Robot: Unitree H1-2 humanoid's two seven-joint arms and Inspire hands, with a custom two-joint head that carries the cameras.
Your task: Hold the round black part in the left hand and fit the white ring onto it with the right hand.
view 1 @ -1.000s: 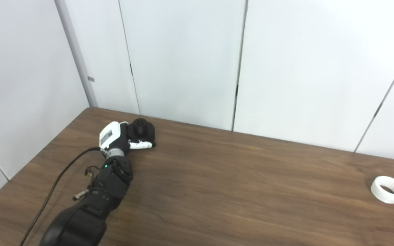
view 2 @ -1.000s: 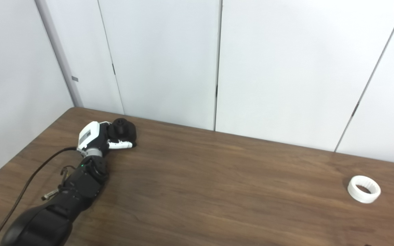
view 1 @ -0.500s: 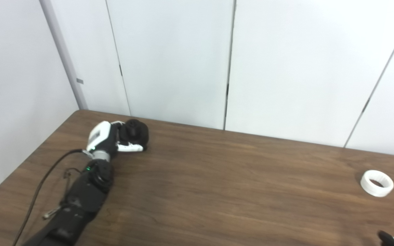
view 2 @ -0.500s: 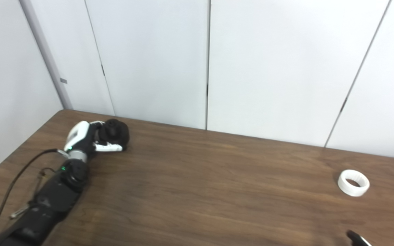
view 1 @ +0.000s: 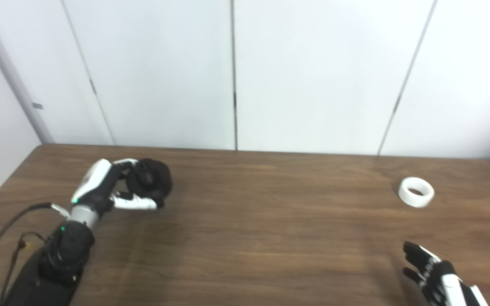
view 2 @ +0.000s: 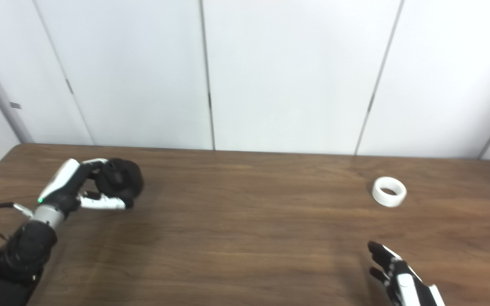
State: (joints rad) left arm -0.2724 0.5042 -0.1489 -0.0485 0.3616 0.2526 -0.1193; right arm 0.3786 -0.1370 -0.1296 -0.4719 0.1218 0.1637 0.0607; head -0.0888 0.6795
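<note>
Round black part (view 1: pixel 149 182) is held in the air above the left of the wooden table (view 1: pixel 262 238), enclosed by the left hand (view 1: pixel 113 189), whose fingers (view 1: pixel 122 162) curl over its top while the thumb (view 1: pixel 136 203) closes beneath it. White ring (view 1: pixel 416 192) lies flat on the table at the far right, untouched. Right hand (view 1: pixel 434 274) enters at the lower right edge with fingers spread and empty, well apart from the ring.

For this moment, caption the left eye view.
Left robot hand grips round black part; right robot hand open, short of white ring.
</note>
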